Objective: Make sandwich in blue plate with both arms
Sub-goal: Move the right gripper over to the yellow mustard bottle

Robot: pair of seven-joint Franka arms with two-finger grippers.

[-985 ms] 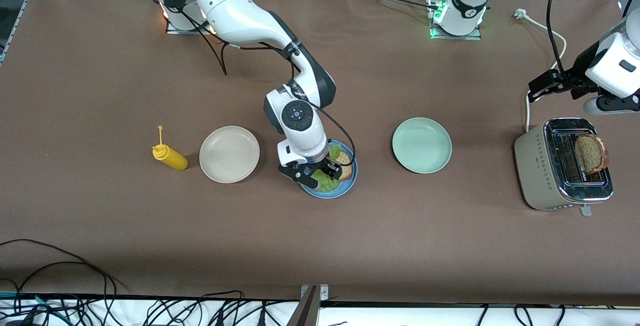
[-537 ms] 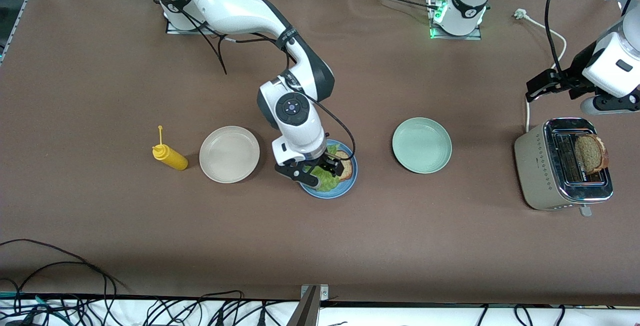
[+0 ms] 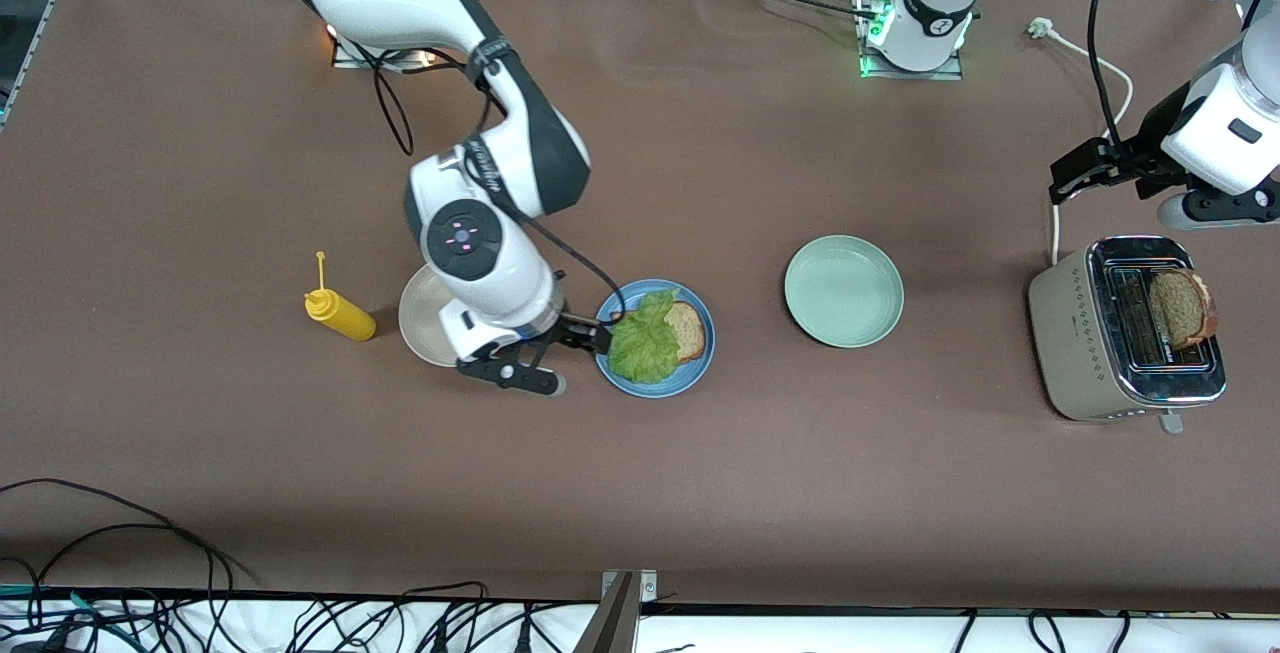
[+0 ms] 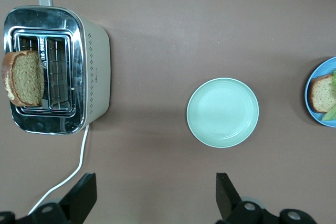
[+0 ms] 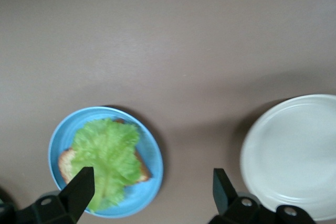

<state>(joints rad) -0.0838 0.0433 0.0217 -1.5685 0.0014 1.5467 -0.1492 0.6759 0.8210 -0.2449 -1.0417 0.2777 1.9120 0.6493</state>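
A yellow squeeze bottle (image 3: 340, 314) lies on the brown bench (image 3: 200, 183) toward the right arm's end, with the beige plate (image 3: 425, 318) just beside it, partly covered by the right arm's wrist. The right gripper (image 3: 545, 358) hangs in the air over the bench between the beige plate and the blue plate (image 3: 700, 365), its fingers (image 5: 79, 190) spread wide and holding nothing. In the blue plate lies one slice of brown bread (image 3: 690, 328) with a ruffled green lettuce leaf (image 3: 642, 341) laid over most of it, so only the slice's end toward the left arm shows. The pale green plate (image 3: 843, 291) sits well apart from it, toward the left arm's end. Next comes the toaster (image 3: 1080, 333), with a second bread slice (image 3: 1180, 308) standing up out of one slot and leaning over the rim. The left gripper (image 4: 155, 195) hovers above the bench near the toaster, its fingers (image 4: 84, 195) spread and empty.
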